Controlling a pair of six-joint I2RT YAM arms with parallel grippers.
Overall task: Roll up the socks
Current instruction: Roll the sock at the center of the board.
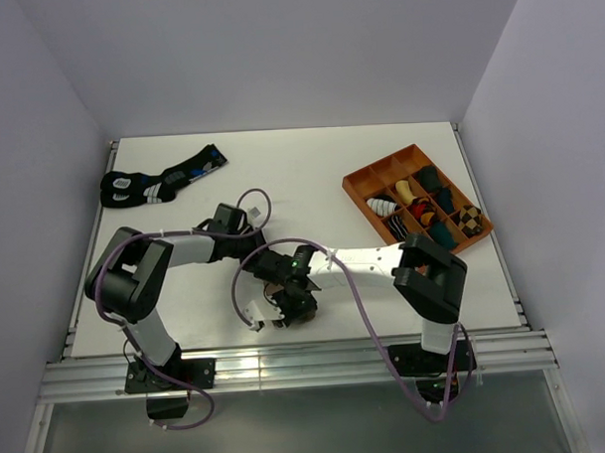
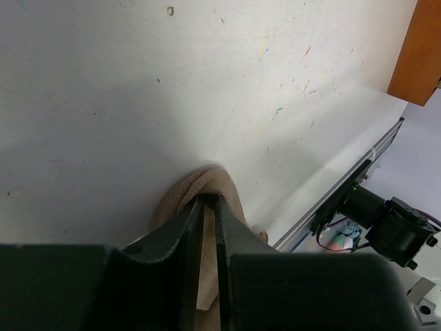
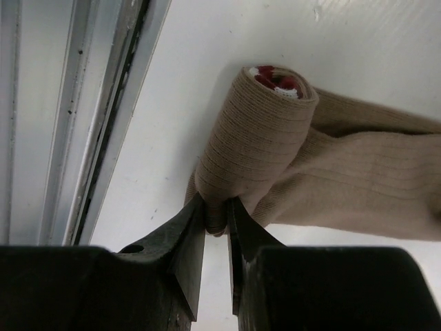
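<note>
The tan sock (image 3: 358, 172) lies near the table's front edge, partly rolled. The roll (image 3: 255, 131) stands out in the right wrist view, with the maroon-and-white cuff (image 3: 275, 77) showing at its core and the loose leg trailing right. My right gripper (image 3: 217, 210) is shut on the lower edge of that roll. My left gripper (image 2: 209, 201) is shut on a bunched fold of the same tan sock (image 2: 207, 181), with cloth running down between its fingers. From above both grippers meet over the sock (image 1: 281, 290), which the arms mostly hide.
A pair of black socks with blue and white marks (image 1: 162, 182) lies at the back left. An orange divided tray (image 1: 372, 174) holding several rolled bundles stands at the right. The aluminium rail (image 3: 76, 103) of the table's front edge runs close beside the roll.
</note>
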